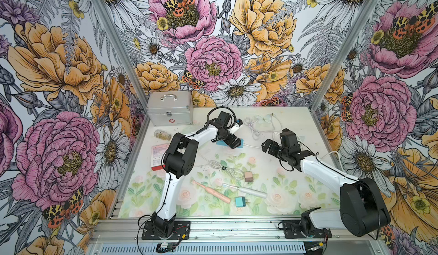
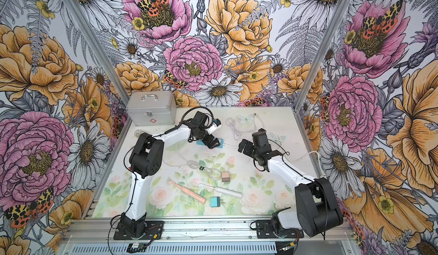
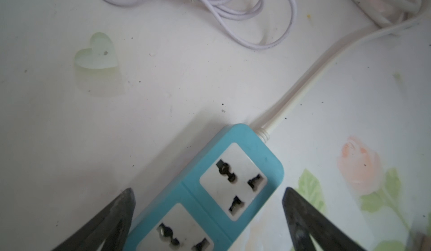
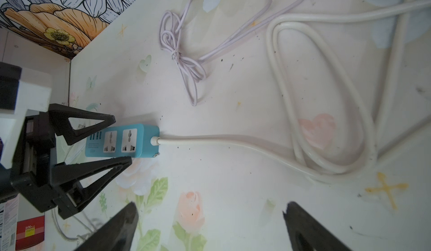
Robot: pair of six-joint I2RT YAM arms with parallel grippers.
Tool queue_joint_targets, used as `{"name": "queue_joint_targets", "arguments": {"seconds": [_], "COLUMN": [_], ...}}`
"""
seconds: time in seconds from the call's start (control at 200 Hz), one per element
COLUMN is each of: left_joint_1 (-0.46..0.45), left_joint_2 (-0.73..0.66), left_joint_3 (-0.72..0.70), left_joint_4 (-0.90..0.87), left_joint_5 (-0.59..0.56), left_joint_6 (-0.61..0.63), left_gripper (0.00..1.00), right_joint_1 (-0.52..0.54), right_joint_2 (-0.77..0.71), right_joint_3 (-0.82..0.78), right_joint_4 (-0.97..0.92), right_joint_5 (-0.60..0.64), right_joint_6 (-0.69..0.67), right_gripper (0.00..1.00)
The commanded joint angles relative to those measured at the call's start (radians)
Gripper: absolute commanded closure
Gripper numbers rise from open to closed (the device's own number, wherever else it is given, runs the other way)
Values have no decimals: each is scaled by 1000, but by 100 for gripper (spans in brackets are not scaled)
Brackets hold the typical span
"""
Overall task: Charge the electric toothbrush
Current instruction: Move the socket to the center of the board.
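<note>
Two electric toothbrushes lie near the table's front in both top views: a pink one (image 1: 211,192) (image 2: 187,191) and a white one (image 1: 245,190) (image 2: 222,190). A teal plug adapter (image 1: 240,201) and a brown-pink adapter (image 1: 248,176) lie beside them, with a bundled white cable (image 1: 222,167) further back. My left gripper (image 3: 209,192) (image 1: 233,143) stands open, its fingers on either side of the teal power strip (image 3: 233,182) (image 4: 122,141) without closing on it. My right gripper (image 4: 210,206) (image 1: 266,146) is open and empty over bare table, to the right of the strip.
The strip's thick white cord (image 4: 279,149) loops toward the back right. A lilac cable (image 1: 254,126) lies at the back. A silver case (image 1: 169,108), a small bottle (image 1: 162,135) and a red-and-pink box (image 1: 157,156) stand along the left side.
</note>
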Motion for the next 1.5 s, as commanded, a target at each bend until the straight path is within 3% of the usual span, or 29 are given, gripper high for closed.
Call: {"name": "queue_joint_targets", "arguments": {"seconds": [0.0,0.09,0.23,0.3,0.35,0.45,0.55,0.655,0.741,0.836,1.011,1.086,1.186,1.331,1.496], "left_joint_1": [-32,-54,-52,-51,-57,-106,-159,-187,-237,-278,-294,-303,-313,-331,-331], "left_joint_2": [-32,-46,-50,-58,-55,-46,-12,44,98,175,229,247,281,283,212], "left_joint_3": [-42,-71,-90,-87,-70,-34,47,144,227,346,395,398,438,462,457], "left_joint_4": [-67,-69,-69,-66,-68,-67,-74,-75,-105,-168,-201,-234,-262,-266,-264], "left_joint_5": [-80,-142,-179,-155,-125,-171,-240,-281,-381,-453,-499,-566,-557,-528,-492], "left_joint_6": [30,28,-1,-60,-106,-204,-382,-639,-733,-823,-925,-947,-971,-975,-958], "left_gripper": [1,4,19,33,35,46,62,60,59,69,68,53,51,29,21], "right_joint_1": [-6,-10,-26,-35,-41,-65,-83,-95,-101,-101,-99,-99,-98,-98,-98], "right_joint_2": [-8,-10,-26,-29,-31,-31,-39,-61,-73,-56,-48,-48,-39,-33,-54], "right_joint_3": [38,38,24,26,26,32,36,27,21,33,29,20,10,13,18], "right_joint_4": [-17,-17,-17,-24,-36,-61,-72,-73,-78,-108,-133,-140,-144,-160,-184], "right_joint_5": [-8,-9,-12,-21,-16,-38,-72,-105,-121,-126,-120,-117,-112,-110,-104], "right_joint_6": [-23,-28,-38,-45,-38,-16,-40,-62,-62,-58,-55,-53,-45,-47,-60], "right_gripper": [0,0,0,0,0,0,0,0,0,0,0,0,0,0,0]}}
